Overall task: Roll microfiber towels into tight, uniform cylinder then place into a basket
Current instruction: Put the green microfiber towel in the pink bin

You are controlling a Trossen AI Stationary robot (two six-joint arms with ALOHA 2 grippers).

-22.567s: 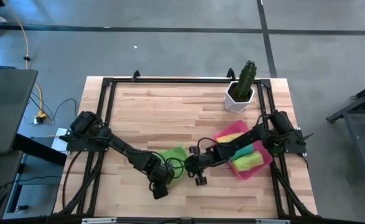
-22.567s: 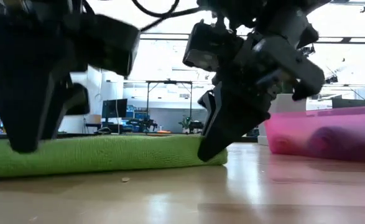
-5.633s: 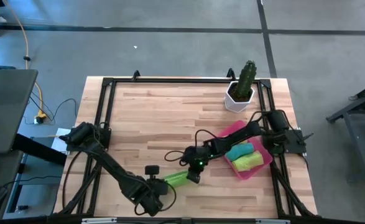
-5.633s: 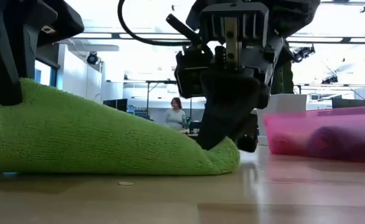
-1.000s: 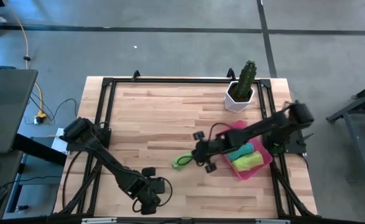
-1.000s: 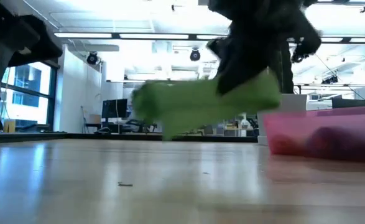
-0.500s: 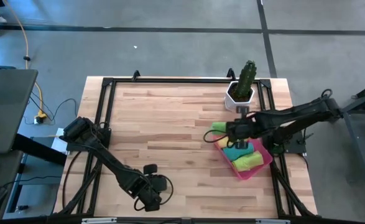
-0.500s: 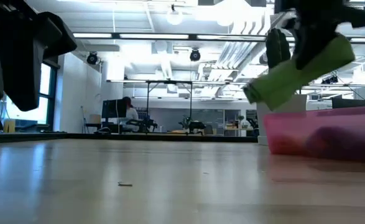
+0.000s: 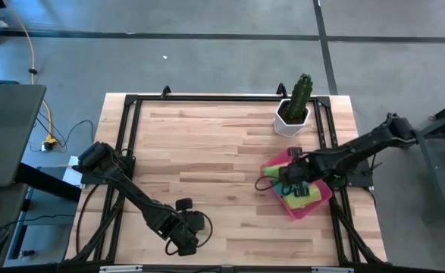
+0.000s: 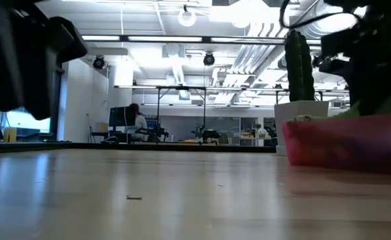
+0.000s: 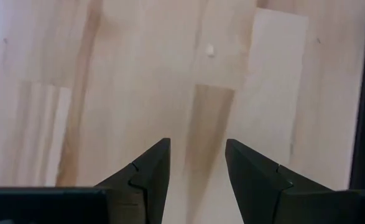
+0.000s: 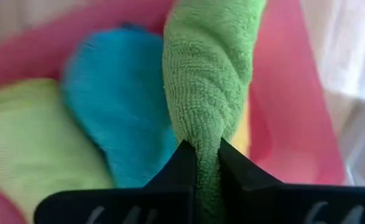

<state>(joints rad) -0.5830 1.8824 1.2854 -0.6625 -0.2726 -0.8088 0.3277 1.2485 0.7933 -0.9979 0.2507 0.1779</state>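
Note:
A lime green microfiber towel (image 12: 210, 68), rolled into a cylinder, is over the pink basket (image 9: 279, 161), with my right gripper (image 12: 202, 152) shut on it. In the basket lie a teal roll (image 12: 117, 106), another lime green roll (image 12: 33, 146) and a strip of yellow (image 12: 245, 130). In the low view the green roll (image 10: 385, 103) shows just above the basket's wall (image 10: 342, 143). My left gripper (image 9: 186, 235) stands open over bare wood near the table's front edge, with nothing between its fingers (image 11: 151, 168). My right gripper pinches the green roll between its two fingers, at the roll's end (image 12: 202, 134). The fingers come from above, slanting down, and the roll runs on beyond the fingertips over the teal roll. I cannot tell whether its far end rests on the rolls below.
A white pot (image 9: 290, 121) with a green cactus (image 10: 300, 60) stands just beyond the basket at the table's far right. A black frame (image 9: 131, 98) runs round the table's edge. Bare wood lies between the two arms.
My right gripper has carried the green roll from the table's middle toward the right edge. It swung over the basket's far end, then came toward the near edge and down, tipping more steeply. The roll has kept its shape and now sits low at the basket's rim.

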